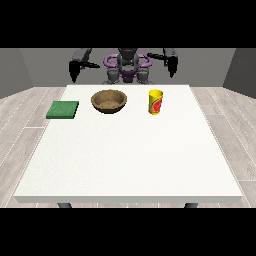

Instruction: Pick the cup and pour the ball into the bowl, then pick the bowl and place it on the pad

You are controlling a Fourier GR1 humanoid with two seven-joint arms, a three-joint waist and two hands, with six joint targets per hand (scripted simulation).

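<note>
Grey walls and pale floorboards frame a white worktop (130, 160), and the robot waits behind its far edge with both arms raised and hanging off the surface. Nothing is gripped; the hand at the view's right (173, 66) and the hand at the view's left (74, 70) both dangle clear of everything, but I cannot tell how their fingers lie.

Taking the worktop's centre as the dial, the yellow cup (155, 102) stands upright at about one o'clock, the brown bowl (109, 101) at about eleven, apart from it, and the green pad (63, 110) lies out near ten at the worktop's edge.

First step, I judge, is the cup. The hand at the view's right is nearer; it should come down beside the cup, close around its wall below the rim, and keep it level until it is over the bowl.

The bowl looks empty. I cannot see into the cup, so the ball is hidden.
</note>
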